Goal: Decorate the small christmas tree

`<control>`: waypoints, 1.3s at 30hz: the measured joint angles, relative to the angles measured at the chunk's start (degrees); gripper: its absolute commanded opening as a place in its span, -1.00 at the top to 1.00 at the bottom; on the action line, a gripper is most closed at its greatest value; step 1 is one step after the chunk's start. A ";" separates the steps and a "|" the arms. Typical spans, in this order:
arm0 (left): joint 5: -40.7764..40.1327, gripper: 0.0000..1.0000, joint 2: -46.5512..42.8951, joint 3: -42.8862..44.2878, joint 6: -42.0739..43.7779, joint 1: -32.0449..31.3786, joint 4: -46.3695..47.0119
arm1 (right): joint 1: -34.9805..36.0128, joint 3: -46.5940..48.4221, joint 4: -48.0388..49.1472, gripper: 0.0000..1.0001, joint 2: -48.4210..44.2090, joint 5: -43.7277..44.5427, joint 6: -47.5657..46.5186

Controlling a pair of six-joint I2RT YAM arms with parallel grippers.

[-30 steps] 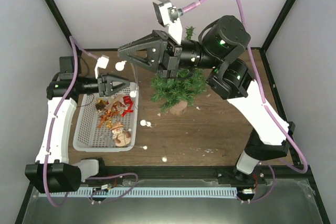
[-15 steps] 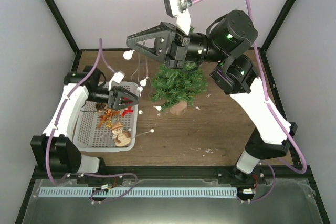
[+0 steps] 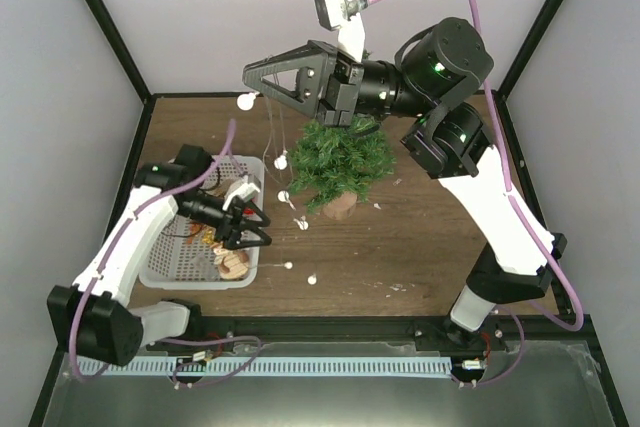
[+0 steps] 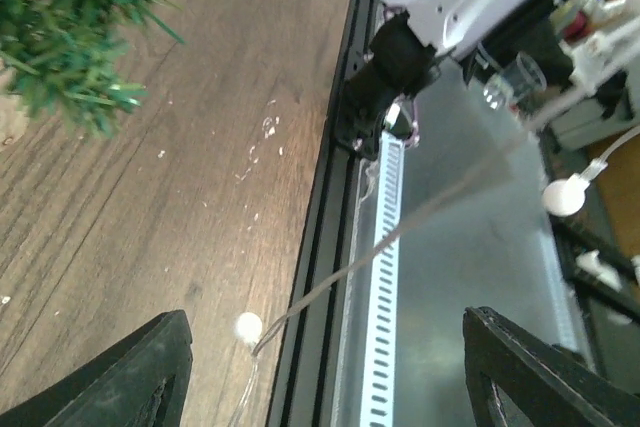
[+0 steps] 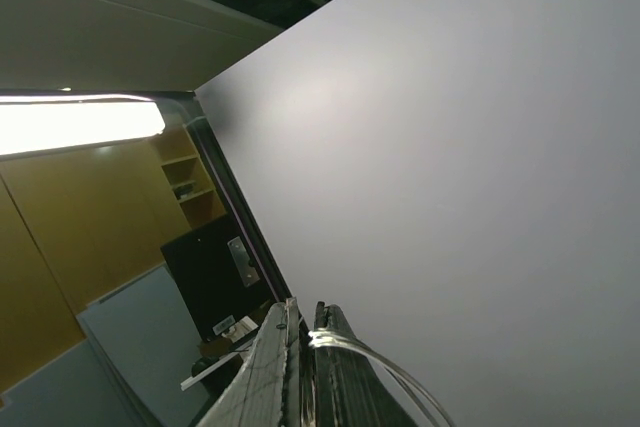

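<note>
Bead strand (image 3: 283, 160), clear with white balls, hangs pinched in the closed right gripper (image 3: 248, 77); small christmas tree (image 3: 340, 159) stands just below it; left gripper (image 3: 262, 231) gapes wide, gripping nothing, above white basket (image 3: 160, 269) corner.

A brown wood-grain table top (image 3: 420, 242) lies between plain pale grey walls (image 3: 200, 7) and black metal corner posts (image 3: 105, 22), and outside, a long bright ceiling light (image 5: 70, 127) shines above ochre-yellow panels (image 5: 50, 257).
</note>
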 measured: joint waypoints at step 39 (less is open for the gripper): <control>-16.44 1.00 -4.92 -10.45 -26.56 -16.22 38.53 | 0.00 -0.07 0.68 0.99 -0.07 1.03 2.10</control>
